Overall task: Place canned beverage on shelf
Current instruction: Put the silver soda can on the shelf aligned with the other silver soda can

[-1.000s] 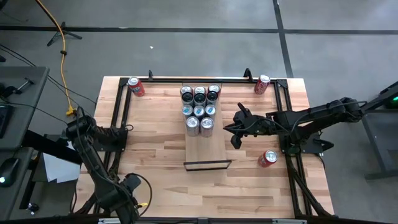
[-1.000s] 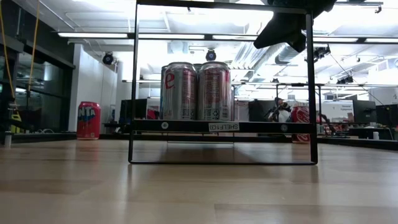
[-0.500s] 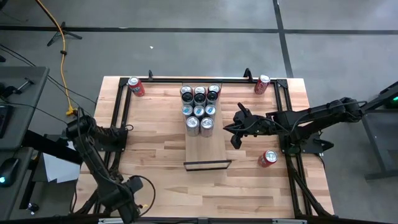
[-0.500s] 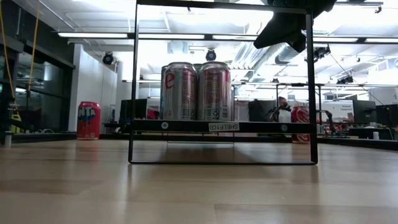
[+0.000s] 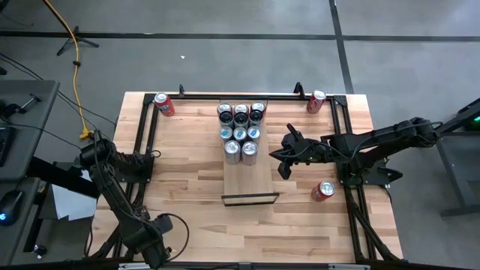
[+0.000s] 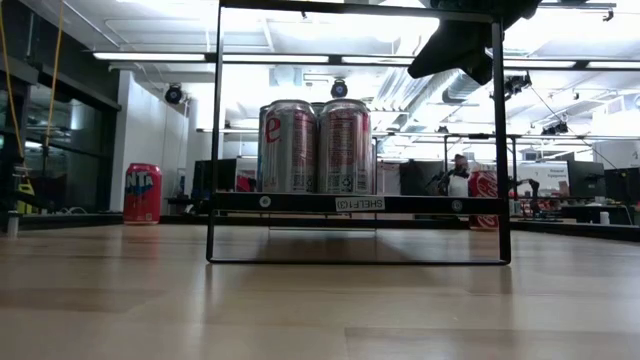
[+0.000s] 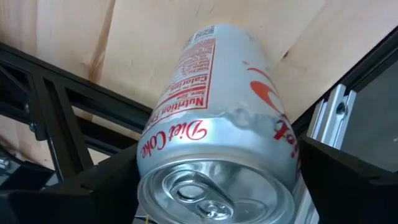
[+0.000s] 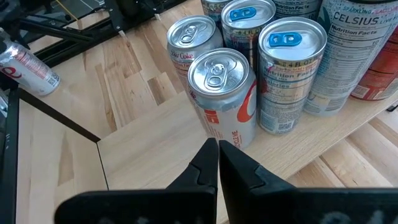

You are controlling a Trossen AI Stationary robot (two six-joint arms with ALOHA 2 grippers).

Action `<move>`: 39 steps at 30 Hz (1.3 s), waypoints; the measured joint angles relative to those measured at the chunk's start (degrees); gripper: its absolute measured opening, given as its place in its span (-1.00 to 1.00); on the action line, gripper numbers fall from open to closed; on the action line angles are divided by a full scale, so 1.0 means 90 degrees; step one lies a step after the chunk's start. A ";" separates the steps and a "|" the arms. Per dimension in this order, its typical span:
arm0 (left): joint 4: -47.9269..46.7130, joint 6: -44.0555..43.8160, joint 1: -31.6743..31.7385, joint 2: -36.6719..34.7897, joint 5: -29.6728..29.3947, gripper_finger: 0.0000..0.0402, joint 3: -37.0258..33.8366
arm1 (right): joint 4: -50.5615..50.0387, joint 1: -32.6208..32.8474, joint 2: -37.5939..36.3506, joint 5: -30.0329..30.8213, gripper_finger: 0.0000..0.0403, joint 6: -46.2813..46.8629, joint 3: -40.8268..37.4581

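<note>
A silver Diet Coke can (image 7: 217, 124) with a dent in its side fills the left wrist view, its top toward the camera. My left gripper (image 7: 217, 186) stands over it at the table's near left corner (image 5: 152, 231), open, one finger on each side. The gripper hides the can in the high view. The shelf (image 5: 250, 178), a pale board with black end rails, lies mid-table. Several cans (image 5: 241, 129) stand upright on its far end. My right gripper (image 5: 283, 169) hangs shut just right of the shelf, above the table. My left gripper comes at the can from above, pointing steeply down. Its two fingers (image 7: 93, 186) lie close beside the can's upper wall (image 7: 149, 155), one on each side. Whether they touch it, I cannot tell.
Red cans stand at the far left corner (image 5: 163, 105) and the far right corner (image 5: 316, 101). Another red can (image 5: 323, 190) stands near the right frame. Black frame rails (image 5: 146, 142) run along the table's sides. The shelf's near half is bare wood.
My left gripper has sunk a little over the near left corner and rolled about its own pointing line.
</note>
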 joint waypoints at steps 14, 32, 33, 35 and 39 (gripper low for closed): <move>0.0023 0.0666 0.0047 -0.0096 -0.0066 0.14 -0.0010 | -0.0013 -0.0001 0.0000 0.0002 -1.00 0.0000 0.0000; -0.0355 0.0819 0.1350 -0.2372 -0.1981 0.14 -0.0010 | -0.0025 0.0000 0.0000 -0.0169 -1.00 0.0392 0.0000; -0.0355 0.0918 0.1472 -0.2586 -0.2171 0.14 -0.0010 | 0.0051 0.0002 0.0000 -0.0191 -1.00 0.0511 0.0000; -0.0357 0.1240 0.1757 -0.3051 -0.2607 0.14 -0.0007 | 0.0224 0.0001 0.0000 -0.0219 -1.00 0.0563 0.0000; -0.0296 0.2203 0.2506 -0.3845 -0.3355 0.14 -0.0007 | 0.0815 0.0002 0.0000 -0.0219 -1.00 0.0568 0.0000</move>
